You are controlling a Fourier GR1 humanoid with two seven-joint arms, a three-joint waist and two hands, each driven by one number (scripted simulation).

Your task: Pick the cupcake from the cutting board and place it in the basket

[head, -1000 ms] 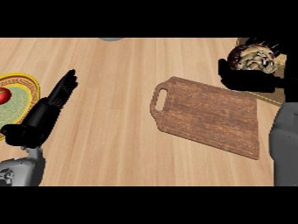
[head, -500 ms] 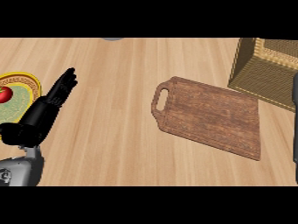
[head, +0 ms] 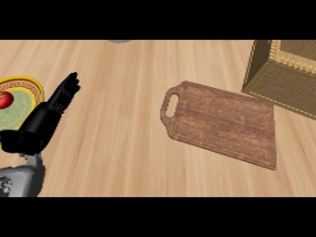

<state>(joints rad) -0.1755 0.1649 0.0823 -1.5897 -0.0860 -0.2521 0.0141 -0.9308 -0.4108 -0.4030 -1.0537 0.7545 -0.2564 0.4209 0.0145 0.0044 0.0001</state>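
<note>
Head view: only the left hand (head: 47, 115) shows, fingers straight and relaxed, holding nothing, resting just right of the plate (head: 20, 79) with the tomato (head: 2, 99). The cutting board (head: 222, 122) off to its right is bare, with no cupcake anywhere I can see. The basket (head: 283, 78) sits further right and beyond. The right hand is out of view, so can't tell its state. My guess is we're at the drop-off, so next is confirming the cupcake sits inside
</note>
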